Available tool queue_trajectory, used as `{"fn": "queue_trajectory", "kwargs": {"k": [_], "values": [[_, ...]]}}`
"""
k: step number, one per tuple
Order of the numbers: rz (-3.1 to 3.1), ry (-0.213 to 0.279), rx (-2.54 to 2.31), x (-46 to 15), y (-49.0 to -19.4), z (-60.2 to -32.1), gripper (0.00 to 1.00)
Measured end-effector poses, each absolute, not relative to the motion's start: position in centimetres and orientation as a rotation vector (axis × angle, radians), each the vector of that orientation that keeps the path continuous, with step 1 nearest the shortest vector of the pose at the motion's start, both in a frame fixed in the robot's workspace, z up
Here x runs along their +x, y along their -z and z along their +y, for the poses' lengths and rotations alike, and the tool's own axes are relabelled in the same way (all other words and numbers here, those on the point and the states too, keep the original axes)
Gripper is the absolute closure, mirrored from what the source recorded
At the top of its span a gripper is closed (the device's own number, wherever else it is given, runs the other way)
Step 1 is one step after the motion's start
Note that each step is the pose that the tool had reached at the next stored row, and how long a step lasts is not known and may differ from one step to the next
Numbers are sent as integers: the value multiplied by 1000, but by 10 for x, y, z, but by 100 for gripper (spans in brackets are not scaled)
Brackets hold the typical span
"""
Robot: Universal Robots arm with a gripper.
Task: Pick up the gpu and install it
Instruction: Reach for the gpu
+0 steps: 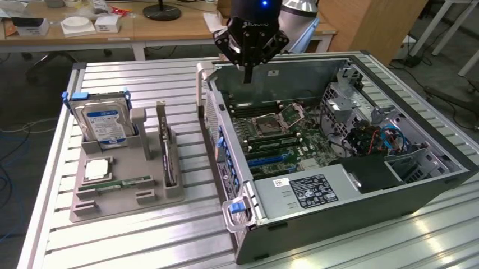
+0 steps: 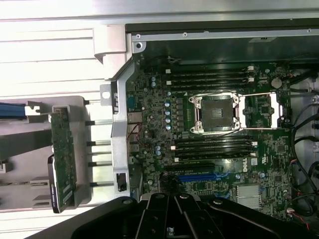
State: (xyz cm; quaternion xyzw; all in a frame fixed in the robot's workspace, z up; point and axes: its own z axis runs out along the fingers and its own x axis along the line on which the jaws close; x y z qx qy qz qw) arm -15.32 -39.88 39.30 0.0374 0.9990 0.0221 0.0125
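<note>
The pincer point(image 1: 247, 75) hangs over the far end of the open computer case point(image 1: 359, 218). Its two fingers are pressed together, and there is nothing between them. It points straight down toward the inside of the case.

The gpu point(image 1: 166, 152) is not in the case yet. It stands up on its thin edge in a gray tray point(image 1: 112, 208). The tray sits just beside the case, on the exterior view's left of it. The pincer is well apart from the gpu. In the wrist view the gpu looks like a long green card, just outside the case wall.

The tray also holds a hard drive point(image 1: 105, 126) with a blue and white sticker. It stands up too, farther from the case than the gpu. A small green memory stick point(image 1: 120, 183) stands on its long edge in the tray. A square silver chip point(image 1: 97, 168) lies next to it.

Inside the case lies a big green board point(image 1: 299, 140). A square socket point(image 1: 267, 124) with a metal frame sits near the middle of the board. A blue slot point(image 1: 266, 161) is on the board close to the socket.

The case and the tray both rest on a table point(image 1: 150, 246) made of silver metal bars.
</note>
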Motion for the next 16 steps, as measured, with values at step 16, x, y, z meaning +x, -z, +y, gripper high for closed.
{"fn": "queue_trajectory", "kwargs": {"k": [16], "values": [[3114, -69, 117, -159, -393, -399, 90]]}}
